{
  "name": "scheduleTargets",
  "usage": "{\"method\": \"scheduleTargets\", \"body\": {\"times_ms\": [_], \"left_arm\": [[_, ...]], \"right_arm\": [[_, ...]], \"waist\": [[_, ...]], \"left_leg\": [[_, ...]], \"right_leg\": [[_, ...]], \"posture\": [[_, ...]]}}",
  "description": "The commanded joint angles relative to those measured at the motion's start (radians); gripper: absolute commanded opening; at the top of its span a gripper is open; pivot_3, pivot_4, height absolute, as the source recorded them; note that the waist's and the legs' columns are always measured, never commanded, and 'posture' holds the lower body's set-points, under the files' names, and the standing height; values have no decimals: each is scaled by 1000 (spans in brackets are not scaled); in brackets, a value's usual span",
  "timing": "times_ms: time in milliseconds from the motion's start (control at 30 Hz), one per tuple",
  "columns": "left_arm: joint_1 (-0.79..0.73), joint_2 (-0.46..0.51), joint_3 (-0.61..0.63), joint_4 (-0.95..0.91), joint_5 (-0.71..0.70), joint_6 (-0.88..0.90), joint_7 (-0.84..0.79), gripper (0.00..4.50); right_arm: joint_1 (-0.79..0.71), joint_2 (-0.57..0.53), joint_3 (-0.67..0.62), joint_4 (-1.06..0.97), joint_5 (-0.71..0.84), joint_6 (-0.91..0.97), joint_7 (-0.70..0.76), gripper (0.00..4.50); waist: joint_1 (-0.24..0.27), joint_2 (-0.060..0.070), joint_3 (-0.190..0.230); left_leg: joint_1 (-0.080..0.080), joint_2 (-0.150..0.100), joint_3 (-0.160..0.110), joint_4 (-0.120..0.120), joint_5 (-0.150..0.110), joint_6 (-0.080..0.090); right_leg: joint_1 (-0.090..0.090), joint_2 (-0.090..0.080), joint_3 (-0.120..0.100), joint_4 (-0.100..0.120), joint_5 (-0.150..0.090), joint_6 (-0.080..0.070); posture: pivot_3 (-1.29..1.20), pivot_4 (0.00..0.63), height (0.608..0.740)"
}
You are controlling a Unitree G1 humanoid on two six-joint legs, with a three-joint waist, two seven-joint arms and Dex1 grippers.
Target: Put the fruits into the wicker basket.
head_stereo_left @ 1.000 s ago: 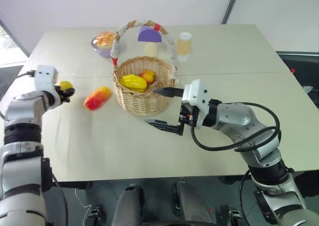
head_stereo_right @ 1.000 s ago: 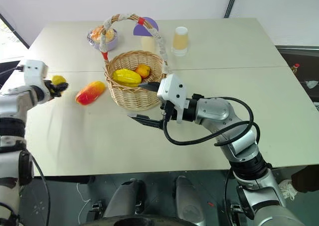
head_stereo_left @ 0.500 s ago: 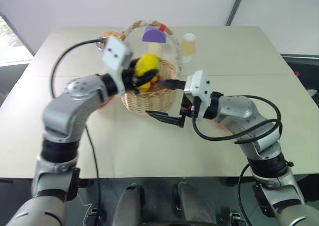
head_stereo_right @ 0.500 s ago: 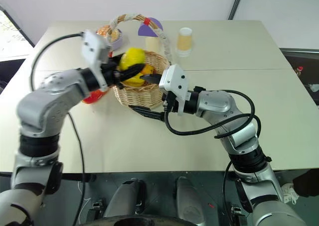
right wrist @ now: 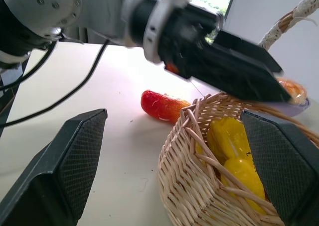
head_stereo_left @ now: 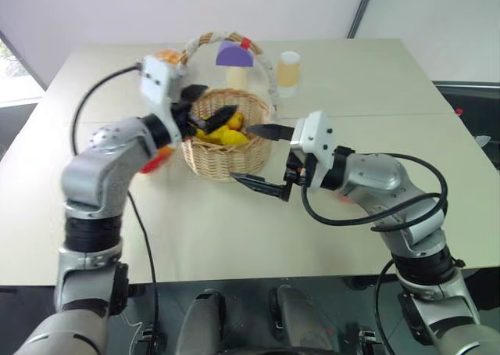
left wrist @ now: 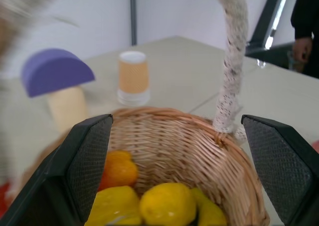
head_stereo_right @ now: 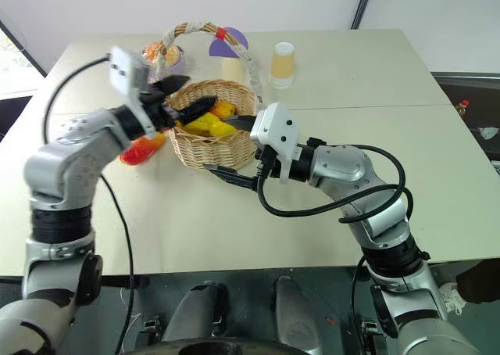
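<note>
The two head views look forward and down from above the arms onto the worktop (head_stereo_left: 234, 230), taking in the whole basket (head_stereo_left: 226, 148) from a middling distance; they share nearly the same scene, slightly offset sideways. The left wrist view sits close over the basket rim, looking along the left hand (left wrist: 174, 151) into the basket and across to the mushroom toy (left wrist: 57, 81) and paper cup (left wrist: 132, 76). The right wrist view looks low across the worktop at the basket's side, sharing the basket with all views.
</note>
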Motion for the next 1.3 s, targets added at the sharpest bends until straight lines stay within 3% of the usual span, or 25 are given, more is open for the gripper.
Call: {"method": "scheduleTargets", "body": {"times_ms": [33,167,300,567,733,767,833,967,1000,1067,1200,1300], "left_arm": [[45,152,134,-7,-12,71,-10,4427],[84,300,148,84,16,189,10,4427],[47,367,37,223,103,165,-18,4427],[-82,348,-243,500,262,1,-228,4427],[-121,321,-318,632,349,-84,-278,4427],[-128,312,-322,663,365,-100,-274,4191],[-138,297,-313,701,381,-123,-269,3644],[-134,294,-253,705,373,-139,-261,1803],[-127,299,-237,695,371,-139,-254,1560],[-93,315,-187,649,356,-143,-242,1543],[30,283,108,408,153,-123,-231,1543],[209,231,251,-10,-90,-71,-292,1543]], "right_arm": [[-20,0,-23,-28,13,-16,11,4500],[-31,3,-15,-10,13,-26,31,4500],[-39,9,-9,4,9,-37,48,4500],[-38,21,-4,1,3,-48,49,4500],[-27,23,-4,-13,2,-44,40,4500],[-26,23,-4,-13,1,-44,37,4500],[-26,22,-5,-13,-1,-44,34,4500],[-23,18,-7,-20,-1,-40,29,4500],[-21,17,-8,-24,1,-38,29,4500],[-20,16,-9,-28,3,-35,29,4500],[-17,16,-9,-33,8,-31,29,4500],[-29,20,-4,-19,12,-34,39,4500]], "waist": [[-2,0,0],[3,0,0],[12,-1,0],[3,-1,0],[1,-1,0],[2,-1,0],[3,-1,0],[5,-1,0],[5,-1,0],[3,-1,0],[-2,-1,0],[1,-1,0]], "left_leg": [[0,0,0,0,0,0],[1,0,0,-1,0,0],[0,-1,0,0,0,0],[0,-2,2,0,0,0],[0,-1,2,0,0,0],[0,-1,2,0,0,0],[-1,-1,2,0,0,0],[-1,-1,2,0,0,0],[-1,-1,2,0,0,0],[-1,-1,2,0,0,0],[-1,1,0,0,0,0],[-2,4,1,-1,0,0]], "right_leg": [[0,0,0,0,0,0],[0,1,0,0,0,0],[2,-1,-2,-1,0,0],[1,0,-2,-1,0,0],[0,1,-2,0,0,0],[0,1,-2,0,0,0],[0,1,-2,0,0,0],[0,0,-2,0,0,0],[0,0,-2,0,0,0],[0,0,-2,0,0,0],[-1,-1,-1,0,0,0],[-2,-2,0,0,0,0]], "posture": [[0,150,740],[0,150,740],[0,150,740],[0,150,740],[0,150,740],[0,150,740],[0,150,740],[0,150,740],[0,150,740],[0,150,740],[0,150,740],[0,150,740]]}}
